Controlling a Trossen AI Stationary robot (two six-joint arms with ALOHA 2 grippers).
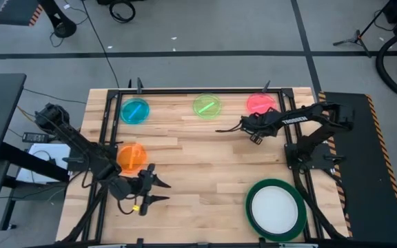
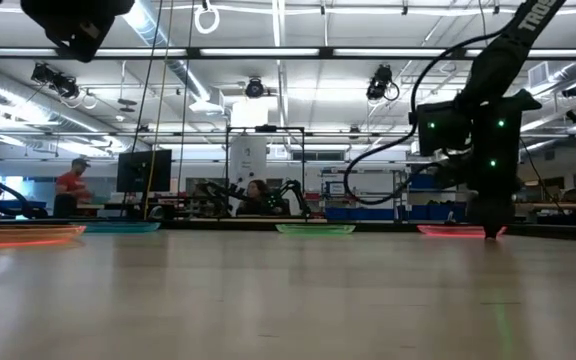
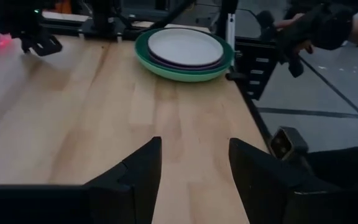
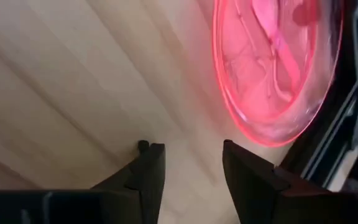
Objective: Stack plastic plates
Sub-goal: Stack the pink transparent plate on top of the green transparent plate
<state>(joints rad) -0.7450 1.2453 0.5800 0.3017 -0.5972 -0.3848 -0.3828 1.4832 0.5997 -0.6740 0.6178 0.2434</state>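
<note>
High view: right tool point(image 1: 252, 132), fingers apart and empty, sits at 7 o'clock of the pink plate point(image 1: 260, 103) | left tool point(image 1: 158, 191) wide, empty, waits at 5 o'clock of the orange plate point(image 1: 131, 157) | advice: straddle the pink rim squarely before closing | left wrist view alone reveals purple beneath the white plate point(image 3: 185, 46).
</note>
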